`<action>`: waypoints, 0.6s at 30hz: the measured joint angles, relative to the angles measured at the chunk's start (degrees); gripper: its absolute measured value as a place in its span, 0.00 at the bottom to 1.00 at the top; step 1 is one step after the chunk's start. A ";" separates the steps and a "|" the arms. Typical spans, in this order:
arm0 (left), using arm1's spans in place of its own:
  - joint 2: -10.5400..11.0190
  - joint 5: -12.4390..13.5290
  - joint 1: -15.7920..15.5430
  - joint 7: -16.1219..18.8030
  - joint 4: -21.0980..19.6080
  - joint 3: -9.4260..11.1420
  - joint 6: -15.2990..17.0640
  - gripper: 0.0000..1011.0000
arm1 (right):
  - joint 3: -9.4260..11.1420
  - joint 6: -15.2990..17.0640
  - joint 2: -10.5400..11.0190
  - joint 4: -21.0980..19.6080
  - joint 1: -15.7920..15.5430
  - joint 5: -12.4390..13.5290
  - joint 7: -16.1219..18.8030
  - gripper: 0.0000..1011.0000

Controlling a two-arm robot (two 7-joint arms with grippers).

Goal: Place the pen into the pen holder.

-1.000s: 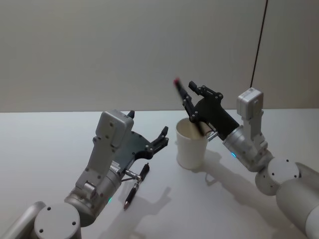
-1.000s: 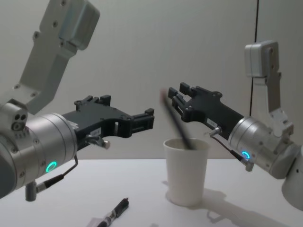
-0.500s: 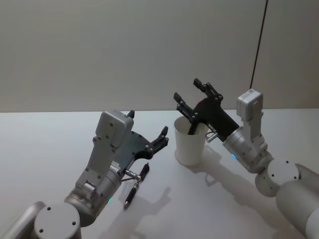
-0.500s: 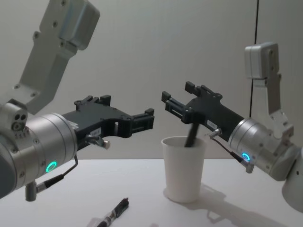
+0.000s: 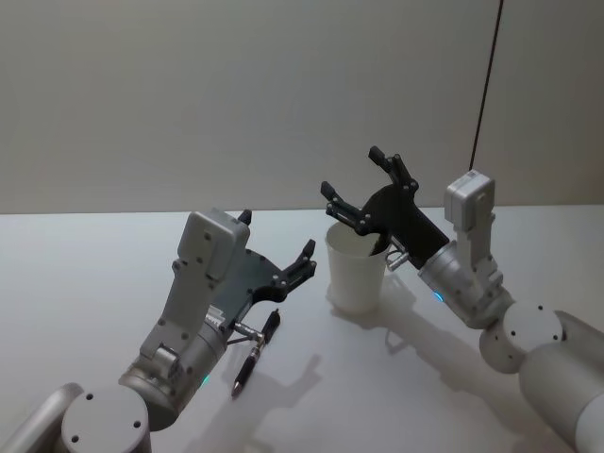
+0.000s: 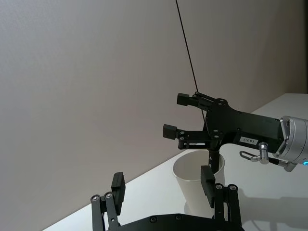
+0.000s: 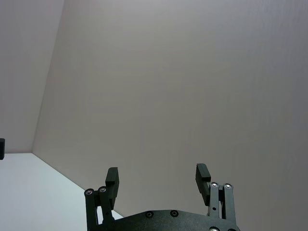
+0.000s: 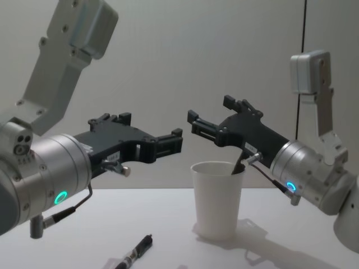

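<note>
the jaws of the right gripper [image 5: 351, 175] are spread wide and hold nothing; it hangs tilted forward just above the pen holder [image 5: 354, 278], with one finger out over the cup's left rim and the other raised higher behind it. in the chest view the right gripper [image 8: 208, 109] reaches in from the right, its fingers above the rolled rim of the white pen holder [image 8: 216, 202] and clear of it. a dark pen [image 8: 239, 163] stands inside the cup, leaning on the rim at the robot's right side, its top just under the body of the gripper; whether the two touch there cannot be told. from the head camera the pen [image 5: 377, 247] shows as a dark streak against the inner wall. the left wrist view looks across at the pen holder [image 6: 190, 195], with the pen [image 6: 213, 161] slanting down into it below the right gripper [image 6: 175, 114]. the left gripper [image 5: 278, 236] hovers above the table [image 5: 94, 283] to the left of the cup and apart from it, jaws also well open and empty; its fingers [image 6: 118, 185] frame the cup in its own wrist view. a second pen [image 5: 257, 351] lies flat on the table under the left gripper, well apart from the cup, and the chest view shows the second pen [image 8: 134, 255] near the front edge. the right wrist view has the right gripper [image 7: 157, 174] against a bare wall, fingers wide apart.
</note>
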 joint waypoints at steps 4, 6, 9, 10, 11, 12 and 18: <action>0.00 0.00 0.00 0.00 0.00 0.00 0.00 0.99 | 0.16 -0.22 0.08 -0.63 -0.28 -0.30 -0.33 0.99; 0.00 0.00 0.00 0.00 0.00 0.00 0.00 0.99 | 0.22 -0.24 0.25 -1.64 -0.74 -0.59 -0.81 0.99; 0.01 0.00 0.00 0.00 0.00 0.00 0.00 0.99 | 0.29 0.00 0.59 -3.50 -1.62 -1.06 -1.61 0.99; 0.00 0.00 0.00 0.00 0.00 0.00 0.00 0.99 | 0.33 0.48 0.91 -5.19 -2.41 -1.46 -2.31 0.99; 0.00 0.00 0.00 0.00 0.00 0.00 0.00 0.99 | 0.36 0.73 1.08 -6.02 -2.80 -1.61 -2.58 0.99; 0.00 0.00 0.00 0.00 0.00 0.00 0.00 0.99 | 0.40 1.35 1.46 -8.02 -3.77 -1.96 -3.24 0.99; 0.00 0.00 0.00 0.00 0.00 0.00 0.00 0.99 | 0.67 4.50 3.31 -17.19 -8.23 -3.51 -6.46 0.99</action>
